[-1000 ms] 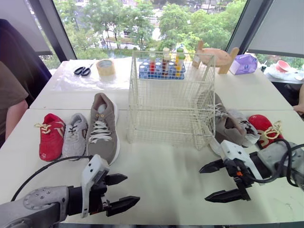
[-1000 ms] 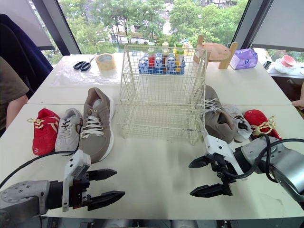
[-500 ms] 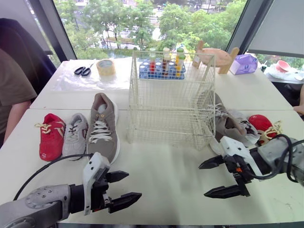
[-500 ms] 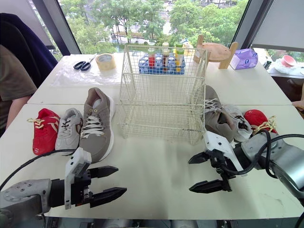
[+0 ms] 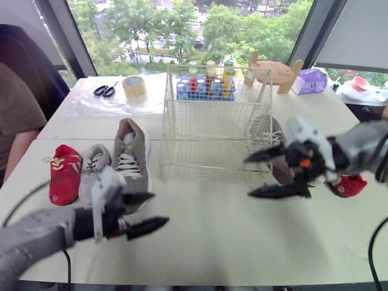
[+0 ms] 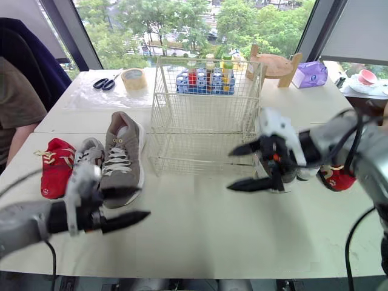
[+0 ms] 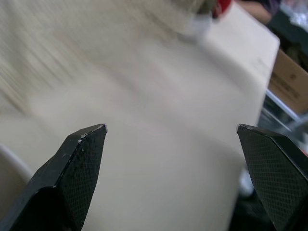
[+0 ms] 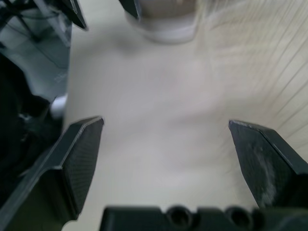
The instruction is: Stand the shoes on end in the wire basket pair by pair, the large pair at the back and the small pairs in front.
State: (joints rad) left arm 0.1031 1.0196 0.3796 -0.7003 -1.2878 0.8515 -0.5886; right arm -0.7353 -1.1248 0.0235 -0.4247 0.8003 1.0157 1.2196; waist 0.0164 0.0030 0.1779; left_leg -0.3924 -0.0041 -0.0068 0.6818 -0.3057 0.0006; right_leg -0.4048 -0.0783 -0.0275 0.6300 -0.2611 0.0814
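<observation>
This looks like an office or test room. Two white tables [image 5: 212, 224] are pushed together before tall, dark-framed windows [image 5: 182, 24] that look out on treetops. Near the far edge lie desk oddments: scissors [image 5: 105, 90], a tape roll [image 5: 134, 86] and a purple tissue pack [image 5: 309, 80]. A person [image 5: 15, 121] sits at the left edge.
</observation>
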